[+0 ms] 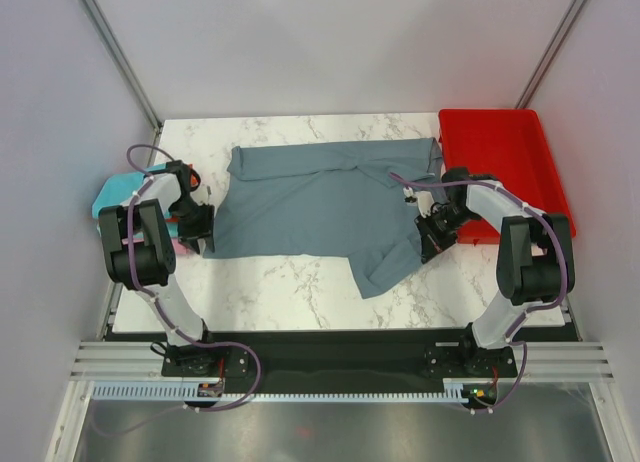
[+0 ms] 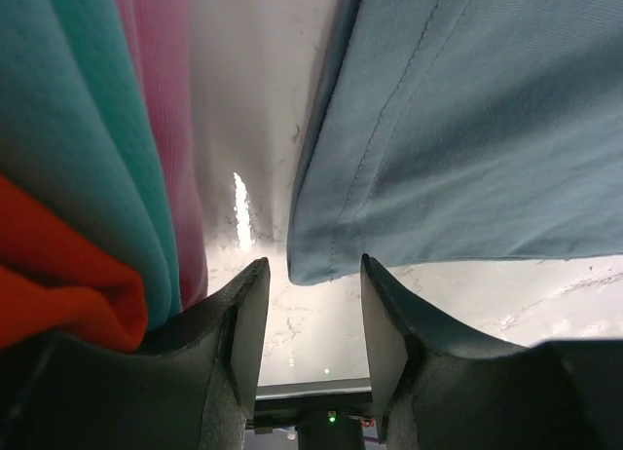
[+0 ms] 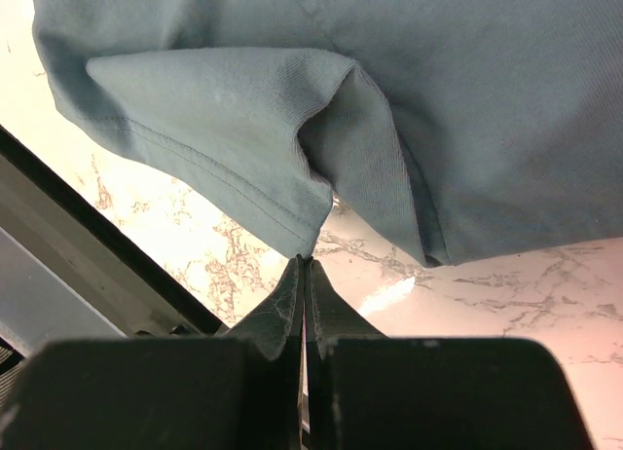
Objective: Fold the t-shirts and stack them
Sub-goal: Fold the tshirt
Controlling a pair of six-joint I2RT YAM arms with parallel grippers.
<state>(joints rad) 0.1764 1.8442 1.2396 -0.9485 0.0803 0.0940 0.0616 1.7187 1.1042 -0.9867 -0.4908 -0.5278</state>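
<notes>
A large grey-blue t-shirt (image 1: 320,202) lies spread on the marble table (image 1: 290,277), one part reaching toward the front. My left gripper (image 1: 197,227) is at its near left corner. In the left wrist view this gripper (image 2: 313,265) is open, and the t-shirt's corner (image 2: 321,255) lies just beyond the fingertips, not pinched. Folded teal (image 2: 88,129), pink (image 2: 161,99) and orange (image 2: 49,275) t-shirts lie stacked to its left. My right gripper (image 1: 430,240) is at the t-shirt's right side. It is shut (image 3: 306,260) on the tip of a raised fold of the hem (image 3: 243,148).
A red plastic tray (image 1: 495,152) stands at the back right corner, just behind the right arm. The folded stack (image 1: 110,195) overhangs the table's left edge. White walls close in the left and right sides. A black rail runs along the near edge.
</notes>
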